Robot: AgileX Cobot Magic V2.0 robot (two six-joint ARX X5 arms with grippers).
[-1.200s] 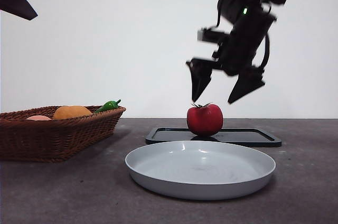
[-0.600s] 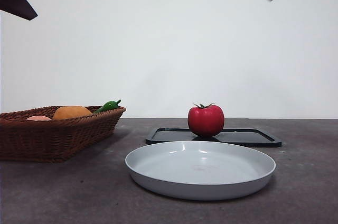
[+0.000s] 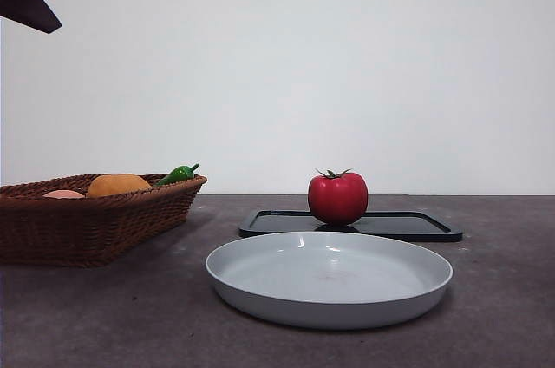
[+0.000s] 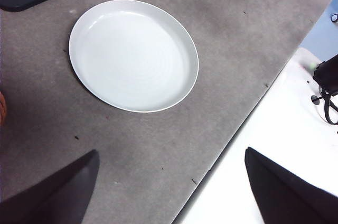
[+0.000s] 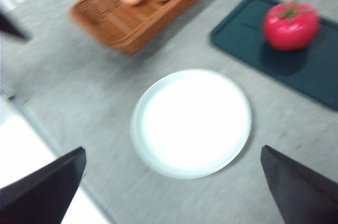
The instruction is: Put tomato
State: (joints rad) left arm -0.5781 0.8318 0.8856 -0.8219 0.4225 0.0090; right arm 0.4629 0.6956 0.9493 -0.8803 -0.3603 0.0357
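Sitting upright near the middle of the black tray [image 3: 408, 226], the tomato [image 3: 337, 198] lies well clear of both grippers, whose jaws stand spread and empty.

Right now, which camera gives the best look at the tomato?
The front view: the tomato stands near and sharp on the black tray, green stem up. The right wrist view shows it from above on the same tray, but blurred. The left wrist view misses it, showing the white plate and part of the black tray.

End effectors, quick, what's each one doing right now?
Left end effector: open, holding nothing.
Right end effector: open, holding nothing; tomato sits on the black tray.
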